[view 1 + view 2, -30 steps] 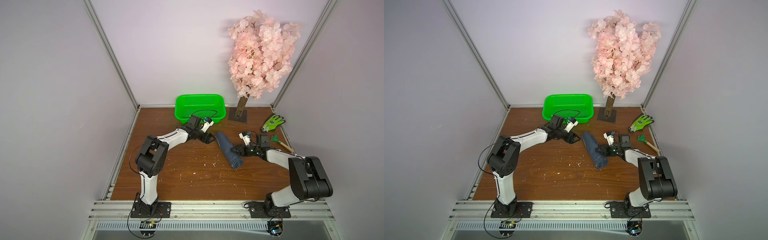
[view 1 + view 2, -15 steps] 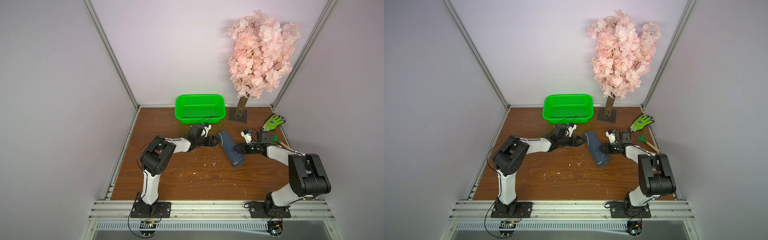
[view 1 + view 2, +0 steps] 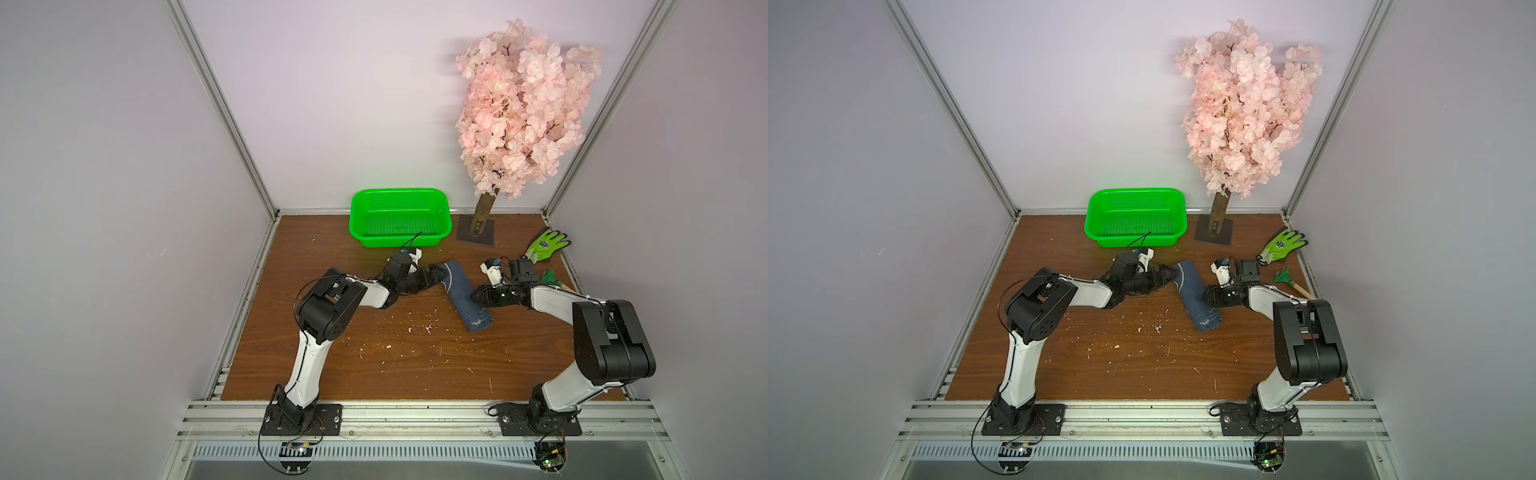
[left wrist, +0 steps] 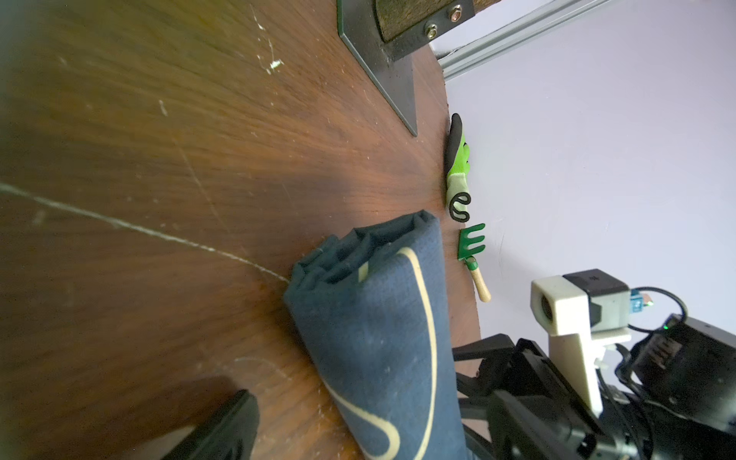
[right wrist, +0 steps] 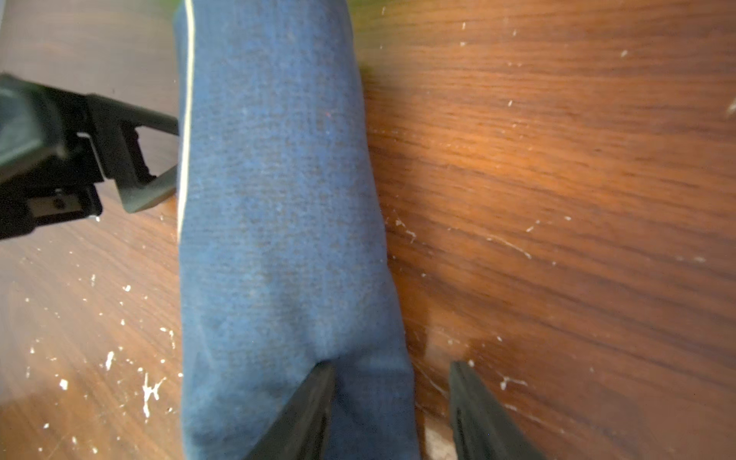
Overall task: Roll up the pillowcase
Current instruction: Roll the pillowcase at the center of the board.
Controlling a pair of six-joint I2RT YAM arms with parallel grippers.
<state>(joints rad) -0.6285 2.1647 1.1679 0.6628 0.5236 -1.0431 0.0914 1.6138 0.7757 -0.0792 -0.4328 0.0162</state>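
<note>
1. While the dark navy-blue, denim-like cloth pillowcase (image 3: 461,286) with its white line drawings lies rolled into a tight bundle, slantwise on the brown wooden table (image 3: 374,357) between the two arms, neither gripper holds it.
2. The left gripper (image 3: 438,275) sits at the bundle's far end, near the bright green perforated plastic basket (image 3: 399,240). Its jaws are spread wide, with the tips against the side of the cloth.
3. The right gripper (image 3: 477,296) meets the bundle's middle from the opposite side, jaws about half apart. One fingertip (image 5: 308,402) dents the cloth and the other hangs over bare wood.
4. With nothing clamped, the roll could spring loose. The far end looks likeliest, since the left wrist view shows its layers gaping there. A sideways nudge from a retreating finger could also peel the outer flap or send the bundle rolling.
5. Against a second ago, the left gripper has come from just in front of the basket to the roll's end and widened. The bundle and the right gripper sit much where they were.
</note>
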